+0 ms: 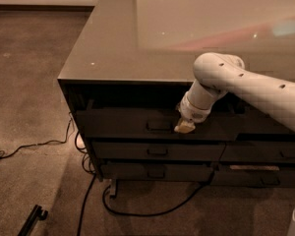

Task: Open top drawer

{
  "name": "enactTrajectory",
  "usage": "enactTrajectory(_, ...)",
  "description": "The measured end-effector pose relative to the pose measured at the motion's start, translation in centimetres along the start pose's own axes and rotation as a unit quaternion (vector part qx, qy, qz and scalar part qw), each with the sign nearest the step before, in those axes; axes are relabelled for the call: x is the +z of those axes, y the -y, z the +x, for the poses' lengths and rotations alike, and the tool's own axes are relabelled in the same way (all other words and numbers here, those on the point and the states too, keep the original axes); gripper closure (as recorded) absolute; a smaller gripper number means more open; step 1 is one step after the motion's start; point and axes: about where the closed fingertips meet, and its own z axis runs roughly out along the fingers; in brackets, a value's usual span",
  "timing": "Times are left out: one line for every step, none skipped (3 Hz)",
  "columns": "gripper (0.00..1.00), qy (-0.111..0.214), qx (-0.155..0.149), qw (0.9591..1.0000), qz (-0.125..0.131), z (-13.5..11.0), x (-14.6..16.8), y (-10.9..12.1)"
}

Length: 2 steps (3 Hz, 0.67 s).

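The top drawer (123, 124) is the widest dark front under the counter's left end, with a small loop handle (159, 125) at mid-front. A dark gap shows above its front edge. My gripper (184, 127), with a tan tip, hangs from the white arm (246, 85) and sits against the drawer front just right of the handle. Whether it touches the handle I cannot tell. Two shallower drawers (157, 151) lie below.
The glossy grey counter top (137, 38) overhangs the drawers. The neighbouring drawer stack (265, 154) is to the right, partly behind my arm. Black cables (88, 195) trail on the brown carpet in front and to the left. A black object (33, 216) lies at the bottom left.
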Motion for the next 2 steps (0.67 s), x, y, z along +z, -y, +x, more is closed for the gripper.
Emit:
enactTrajectory(0.86,0.0,0.0,1.0,0.0,-0.19,-0.61,-0.01)
enactTrajectory(0.62,0.0,0.0,1.0,0.0,-0.19,-0.61,-0.01)
